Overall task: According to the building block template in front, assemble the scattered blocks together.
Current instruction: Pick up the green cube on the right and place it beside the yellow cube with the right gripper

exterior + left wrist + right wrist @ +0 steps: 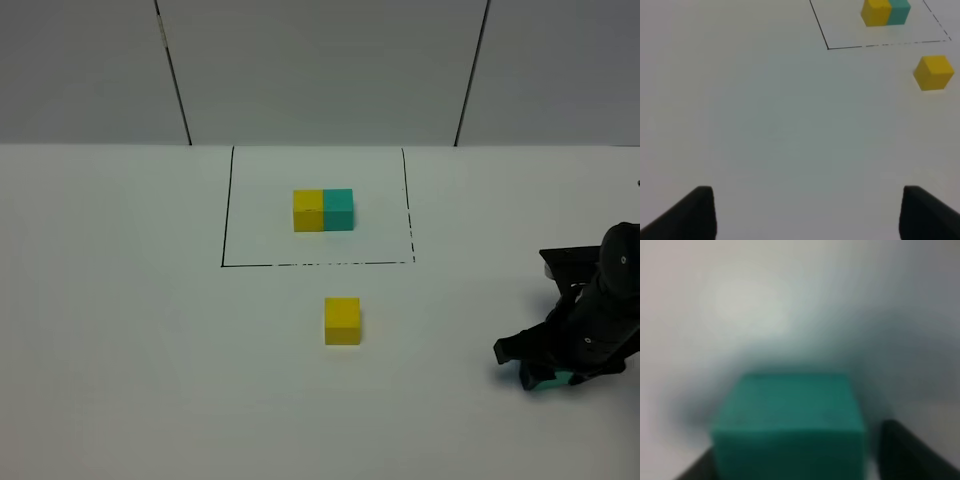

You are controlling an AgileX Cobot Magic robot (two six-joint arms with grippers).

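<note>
Two loose cubes: the yellow cube (342,320) sits mid-table (120,350), just outside the building block template (323,210). The teal cube (790,420) lies near the right edge between the right gripper (545,376) jaws; whether they pinch it, I cannot tell. The left gripper (807,196) gapes empty. Clamp flat faces squarely and lift level.
</note>
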